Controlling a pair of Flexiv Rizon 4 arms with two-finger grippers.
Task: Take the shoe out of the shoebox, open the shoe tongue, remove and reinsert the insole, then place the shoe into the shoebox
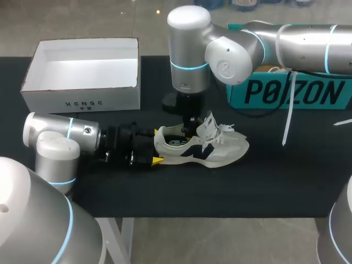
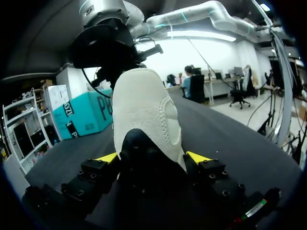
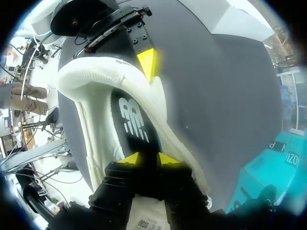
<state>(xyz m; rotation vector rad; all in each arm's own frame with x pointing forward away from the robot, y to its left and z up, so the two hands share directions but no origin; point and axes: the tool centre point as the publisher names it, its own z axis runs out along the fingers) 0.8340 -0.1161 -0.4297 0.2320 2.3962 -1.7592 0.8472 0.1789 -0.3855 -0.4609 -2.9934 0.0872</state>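
On the black bench (image 1: 286, 181), beside the shoebox (image 1: 82, 102), the shoe (image 1: 220, 151) is lying sideways. The fingers of the left gripper (image 2: 151, 155) are clamping its heel, and those of the right gripper (image 3: 148, 158) are poised at the insole (image 3: 132, 120). Recommendation: grip it and draw it out slowly, keeping the heel braced.

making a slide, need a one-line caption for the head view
Left hand grips the heel of the shoe on the table as the right hand sits at its opening, shoebox behind.
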